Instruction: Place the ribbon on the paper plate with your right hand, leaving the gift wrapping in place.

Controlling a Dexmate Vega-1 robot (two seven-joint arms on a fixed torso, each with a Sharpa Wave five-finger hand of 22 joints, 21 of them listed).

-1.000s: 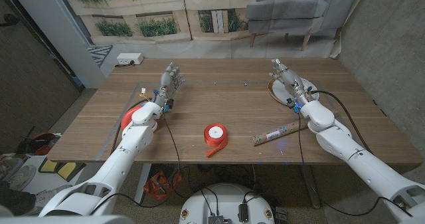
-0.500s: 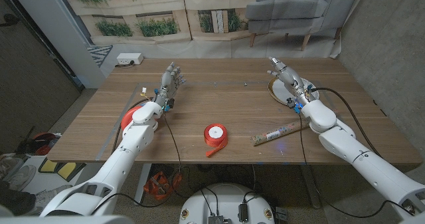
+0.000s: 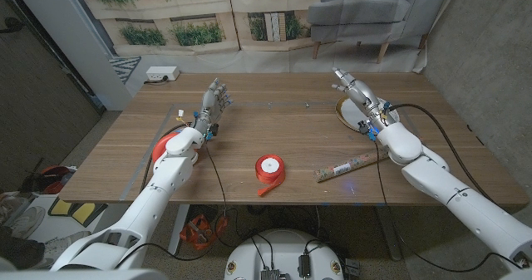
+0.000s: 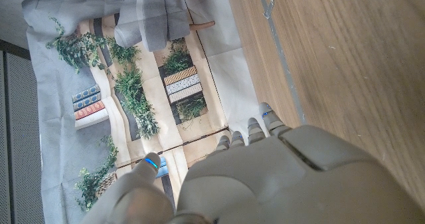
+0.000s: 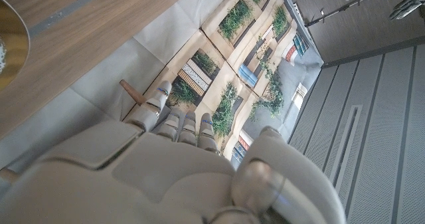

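The left hand [image 3: 214, 100] stands over the far left part of the bench [image 3: 274, 130], fingers extended and slightly apart, holding nothing; it has no part in this step and does best by waiting where it is. Near the front edge, between the two arms and well short of either hand, lies the ribbon [image 3: 268, 168], a red spool with a white core and a loose tail trailing toward the edge. Just beside it, on the side nearer the right arm, lies the gift wrapping [image 3: 347, 168], a slim patterned roll set at a slant, apart from the spool. The right hand [image 3: 356, 95] is raised over the far right part of the bench, fingers stretched out and empty, with the paper plate [image 3: 343, 110] just beneath and behind it, partly hidden by the hand and wrist.

As I judge it, the reach has just begun. The right hand must draw back toward the robot and inward, passing over the wrapping without brushing it, then close on the spool from above, minding the tail, which could drag.
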